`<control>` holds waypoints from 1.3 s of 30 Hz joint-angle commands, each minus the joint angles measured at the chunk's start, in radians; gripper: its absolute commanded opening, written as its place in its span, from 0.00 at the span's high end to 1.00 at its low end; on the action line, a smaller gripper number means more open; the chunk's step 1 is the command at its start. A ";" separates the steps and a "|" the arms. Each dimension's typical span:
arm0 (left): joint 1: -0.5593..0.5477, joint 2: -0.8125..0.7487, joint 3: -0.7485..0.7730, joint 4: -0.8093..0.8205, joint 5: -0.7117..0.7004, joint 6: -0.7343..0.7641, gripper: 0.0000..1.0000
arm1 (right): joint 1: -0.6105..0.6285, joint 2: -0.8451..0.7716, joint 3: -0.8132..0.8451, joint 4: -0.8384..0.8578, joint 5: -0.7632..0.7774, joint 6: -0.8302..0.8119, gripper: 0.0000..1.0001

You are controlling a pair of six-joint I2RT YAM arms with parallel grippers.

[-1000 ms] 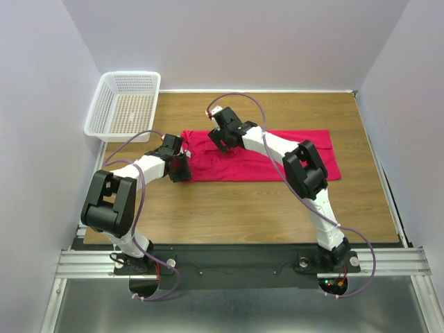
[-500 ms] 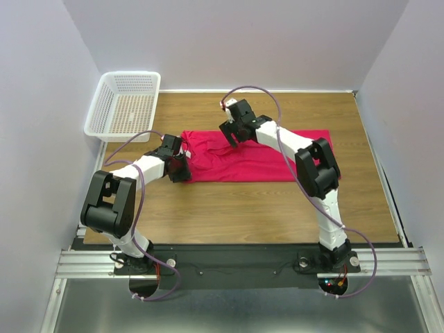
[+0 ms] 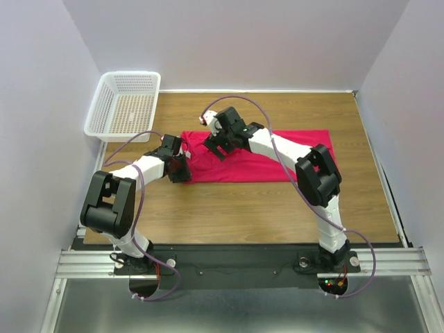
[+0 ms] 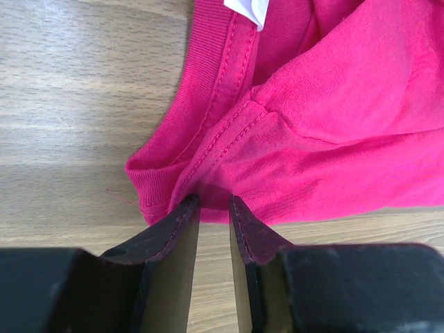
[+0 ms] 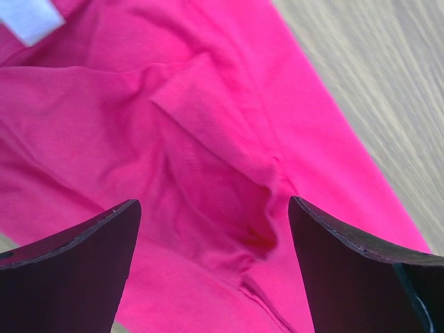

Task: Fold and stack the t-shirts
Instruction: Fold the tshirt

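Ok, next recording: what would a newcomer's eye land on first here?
The crimson-pink t-shirt spread across the middle of the table, with both arms bent over its left end. There the left end effector sits nearly closed at the collar fold, while the right end effector hangs wide open above wrinkled fabric. A white mesh basket stands in the far left corner.
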 commanded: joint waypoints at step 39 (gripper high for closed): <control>0.008 -0.036 -0.072 -0.096 -0.008 0.023 0.65 | -0.081 0.081 0.092 0.046 0.108 -0.048 0.08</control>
